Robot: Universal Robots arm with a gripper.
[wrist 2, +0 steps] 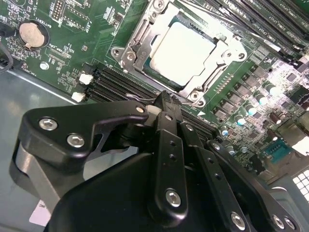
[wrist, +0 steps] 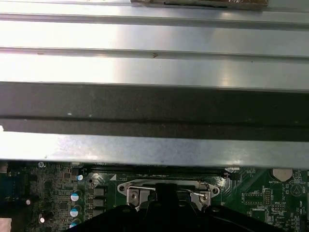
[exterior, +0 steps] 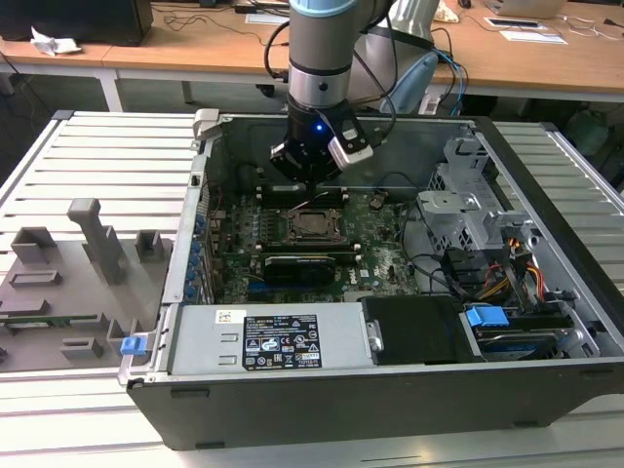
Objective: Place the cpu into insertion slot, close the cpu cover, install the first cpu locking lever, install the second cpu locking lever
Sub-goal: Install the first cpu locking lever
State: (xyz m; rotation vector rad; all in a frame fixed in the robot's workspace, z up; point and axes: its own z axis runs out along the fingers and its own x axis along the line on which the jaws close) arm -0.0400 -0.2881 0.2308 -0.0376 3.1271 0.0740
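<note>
cpu (wrist 2: 186, 48) flat inside cpu cover (wrist 2: 134, 52)

readable text: "BATTERY" on the board by the coin cell | black label (exterior: 281, 342) on power supply (exterior: 200, 336): print too small

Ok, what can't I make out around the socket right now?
Second wrist view: the gripper meets the edge of the cpu cover; its own body hides what, if anything, it touches.
First wrist view: the picture's edge and the gripper's dark body cut off most of that cover.
Exterior view: the cpu is too small to judge its seating or the locking levers.
</note>
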